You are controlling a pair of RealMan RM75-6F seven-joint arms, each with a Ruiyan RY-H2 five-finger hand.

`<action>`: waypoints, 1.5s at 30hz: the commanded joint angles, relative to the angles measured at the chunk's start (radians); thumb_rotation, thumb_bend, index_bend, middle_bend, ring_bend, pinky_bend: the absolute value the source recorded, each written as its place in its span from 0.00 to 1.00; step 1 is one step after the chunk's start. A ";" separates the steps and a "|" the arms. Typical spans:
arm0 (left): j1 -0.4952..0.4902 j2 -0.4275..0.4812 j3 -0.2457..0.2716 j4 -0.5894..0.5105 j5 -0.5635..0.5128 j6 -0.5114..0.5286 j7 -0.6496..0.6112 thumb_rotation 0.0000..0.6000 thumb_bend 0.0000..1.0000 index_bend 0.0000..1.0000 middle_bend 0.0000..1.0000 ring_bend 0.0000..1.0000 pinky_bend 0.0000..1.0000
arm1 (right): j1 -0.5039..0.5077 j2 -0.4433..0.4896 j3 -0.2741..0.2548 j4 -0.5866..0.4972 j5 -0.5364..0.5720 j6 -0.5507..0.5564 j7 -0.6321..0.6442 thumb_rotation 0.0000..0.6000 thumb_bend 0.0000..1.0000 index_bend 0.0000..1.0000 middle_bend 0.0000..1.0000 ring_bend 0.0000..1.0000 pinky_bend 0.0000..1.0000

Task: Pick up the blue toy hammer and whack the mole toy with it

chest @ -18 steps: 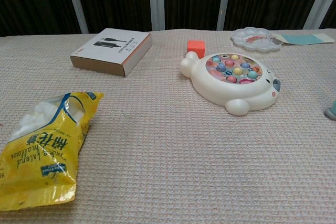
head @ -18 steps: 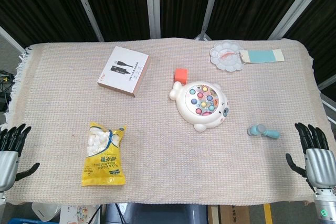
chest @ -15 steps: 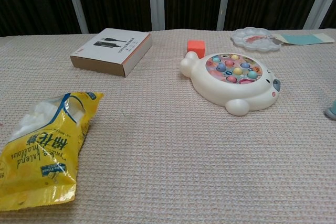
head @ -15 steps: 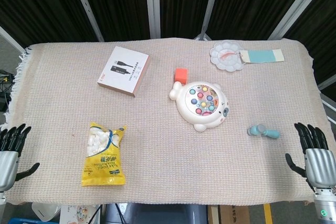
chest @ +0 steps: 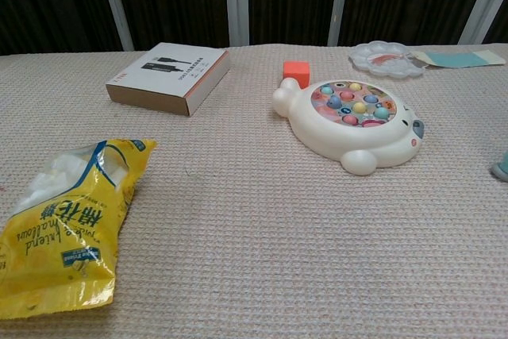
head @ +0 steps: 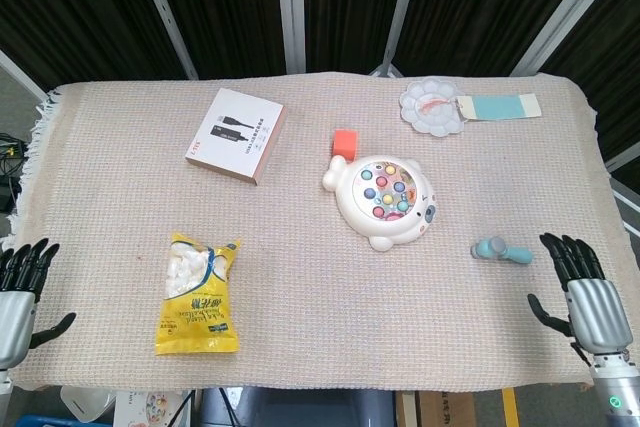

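The blue hammer (head: 502,250) lies flat on the counter (head: 300,277), right of the mole toy (head: 385,200), just left of the empty, spread right hand (head: 583,294). Looks light, hard plastic, probably slick; grab the handle. Left hand (head: 18,292) is empty too.

Bare cloth lies between the right hand (head: 585,297), fingers spread at the tabletop's (head: 300,347) near right corner, and the blue toy hammer (head: 502,250) just left of it. From hammer to mole toy (head: 386,201) the cloth is bare too. An orange block (head: 345,141) sits just behind the mole toy; the marshmallow bag (head: 197,293) and box (head: 236,134) lie well apart, leftward.
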 commanded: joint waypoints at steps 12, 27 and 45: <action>-0.008 0.014 -0.001 -0.018 0.012 -0.007 0.019 1.00 0.15 0.00 0.00 0.00 0.00 | 0.230 0.011 0.021 0.088 0.115 -0.424 0.108 1.00 0.37 0.07 0.13 0.03 0.04; -0.019 0.009 -0.008 -0.023 -0.001 -0.027 0.035 1.00 0.15 0.00 0.00 0.00 0.00 | 0.307 -0.079 0.016 0.224 0.187 -0.598 0.159 1.00 0.37 0.18 0.19 0.07 0.07; -0.035 0.016 -0.017 -0.031 -0.026 -0.056 0.039 1.00 0.15 0.00 0.00 0.00 0.00 | 0.350 -0.169 0.016 0.372 0.185 -0.643 0.246 1.00 0.48 0.32 0.34 0.21 0.17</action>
